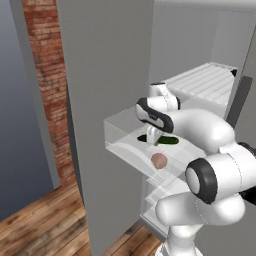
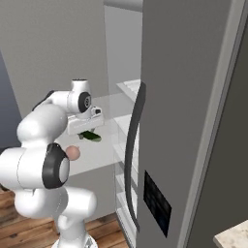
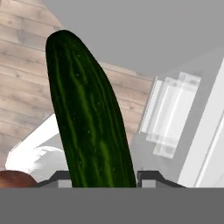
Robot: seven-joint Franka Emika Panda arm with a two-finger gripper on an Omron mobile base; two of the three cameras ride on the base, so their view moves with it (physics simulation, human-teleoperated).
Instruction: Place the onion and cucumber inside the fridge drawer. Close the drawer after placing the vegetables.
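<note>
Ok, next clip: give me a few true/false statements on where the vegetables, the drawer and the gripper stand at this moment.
1. The fridge drawer is pulled out. True.
2. The onion lies on the wooden floor. False: it sits in the clear drawer.
3. The gripper has the cucumber between its fingers. True.
4. The cucumber is bright orange. False: it is dark green.
5. The arm reaches down over the drawer. True.

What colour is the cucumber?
Dark green with lighter green streaks; the cucumber shows best in the hand view.
</note>
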